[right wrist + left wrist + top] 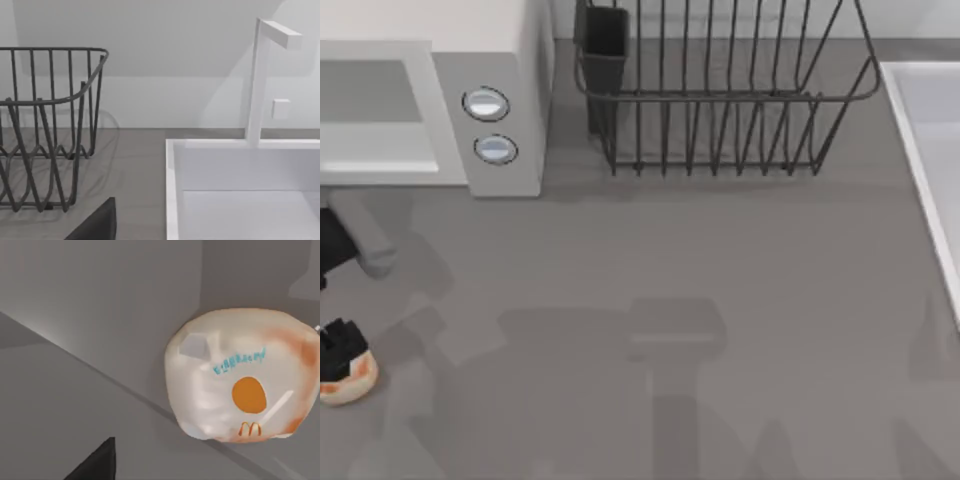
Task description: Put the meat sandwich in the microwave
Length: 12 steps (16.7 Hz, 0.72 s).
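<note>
The microwave (430, 110) stands at ten o'clock on the desk (720, 300) with its grey cavity facing me, the dark wire rack (720, 90) beside it at twelve and a white sink (930, 150) at three. My left tool (335, 345) is above the meat sandwich (350, 380) at eight o'clock, not yet gripping it, though I cannot tell its opening. Nothing blocks the way to the cavity.

Matt grey counter (720, 260), smooth, faint fine grain running across it. The microwave (515, 110) at the far left edge looks like smooth light plastic, its two buttons (486, 104) glossy and silvery. Dark thin metal wire on the rack (720, 90), dull finish. The sink (240, 190) is plain smooth white. The meat sandwich (240, 375) looks soft, pale, slightly shiny, printed.
</note>
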Each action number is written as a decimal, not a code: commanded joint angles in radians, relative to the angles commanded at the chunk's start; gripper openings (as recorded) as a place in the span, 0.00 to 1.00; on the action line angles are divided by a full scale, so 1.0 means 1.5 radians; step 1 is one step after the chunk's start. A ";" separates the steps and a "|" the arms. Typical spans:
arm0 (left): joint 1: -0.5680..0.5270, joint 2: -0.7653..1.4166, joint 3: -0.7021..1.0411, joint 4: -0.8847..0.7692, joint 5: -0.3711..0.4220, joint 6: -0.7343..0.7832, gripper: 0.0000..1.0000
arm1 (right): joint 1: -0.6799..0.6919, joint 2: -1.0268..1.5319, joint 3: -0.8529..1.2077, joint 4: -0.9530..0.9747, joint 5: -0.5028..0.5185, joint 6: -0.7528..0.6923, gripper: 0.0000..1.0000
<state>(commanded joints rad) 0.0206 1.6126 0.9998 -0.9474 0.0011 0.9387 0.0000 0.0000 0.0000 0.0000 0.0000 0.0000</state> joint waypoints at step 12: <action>0.001 0.077 -0.068 0.147 0.000 0.006 1.00 | 0.000 0.000 0.000 0.000 0.000 0.000 1.00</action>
<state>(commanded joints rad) 0.0219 1.7282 0.8974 -0.7265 0.0007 0.9473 0.0000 0.0000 0.0000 0.0000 0.0000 0.0000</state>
